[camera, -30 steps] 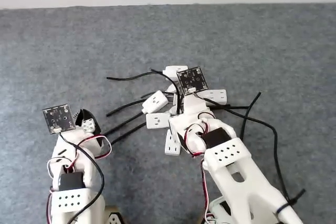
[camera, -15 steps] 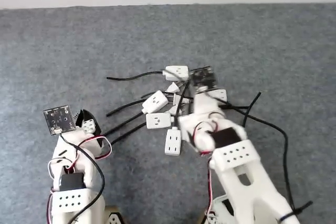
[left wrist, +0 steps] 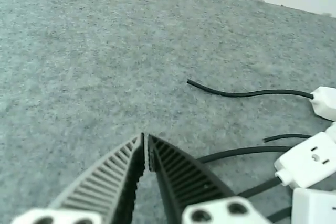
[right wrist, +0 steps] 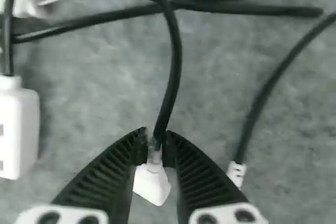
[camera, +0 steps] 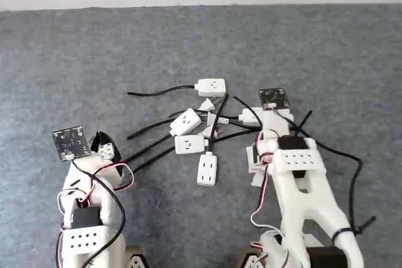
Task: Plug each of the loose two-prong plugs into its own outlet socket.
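- I am grasping a white plug (right wrist: 150, 181) in my right pincer (right wrist: 153, 139), with both ridged fingers pressing on the sides of its thin neck.
- The plug's black cord (right wrist: 171, 66) is running out from between my fingertips and away over the grey worktop (right wrist: 105, 87), towards the tangle of other cords.
- Just beside that pincer, a second cord (right wrist: 262, 98) is ending in a small white tip.
- I cannot tell whether the held plug is resting on the worktop or hanging just above it.
- My right arm (camera: 300, 174) is standing at the right edge of the cluster of sockets.
- My left pincer (left wrist: 145, 144) is clenched on nothing, its fingertips almost meeting, and it is hovering over bare worktop well apart from the sockets.
- The far socket (camera: 211, 86) is lying at the far side of the cluster, trailing its cord to the left.
- The second socket (camera: 186, 122) and the third socket (camera: 190, 144) are lying close together in the middle, the second trailing a cord to the left, the third trailing one from its right end.
- The near socket (camera: 207, 170) is lying closest to me, slots facing up.
- A fifth socket (camera: 251, 116) is lying partly under my right arm's camera board.
- A loose two-prong plug (camera: 217, 120) is lying just right of the second socket, its prongs bare.
- A small wedge-shaped piece (camera: 206, 104) is lying between the far socket and the second one; I cannot tell what it is.
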